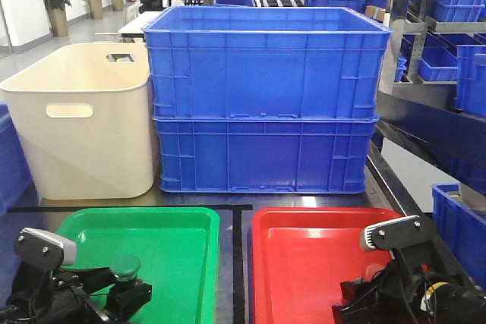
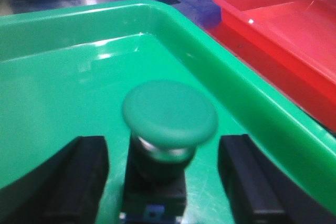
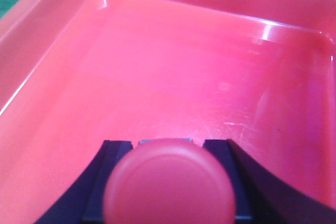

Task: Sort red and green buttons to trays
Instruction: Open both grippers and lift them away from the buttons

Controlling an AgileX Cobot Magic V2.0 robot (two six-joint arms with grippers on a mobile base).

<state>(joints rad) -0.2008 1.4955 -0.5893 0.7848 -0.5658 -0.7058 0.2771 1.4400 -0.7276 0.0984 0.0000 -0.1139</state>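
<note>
The green button (image 2: 169, 113) stands upright on the floor of the green tray (image 2: 220, 72), between the fingers of my left gripper (image 2: 163, 148), which is open with a clear gap on each side of the dark base. In the front view the button (image 1: 125, 265) and the left gripper (image 1: 121, 290) are at the near edge of the green tray (image 1: 137, 215). The red button (image 3: 169, 184) is between the fingers of my right gripper (image 3: 167, 143), low over the red tray (image 3: 47, 30). A thin gap shows on each side of its base. The front view shows the right gripper (image 1: 366, 287) over the red tray (image 1: 326, 216).
Two stacked deep blue crates (image 1: 262, 104) stand just behind the trays, and a cream tub (image 1: 80, 119) stands to their left. Shelving with blue bins (image 1: 448, 5) runs along the right, with another blue crate (image 1: 463, 225) beside the red tray.
</note>
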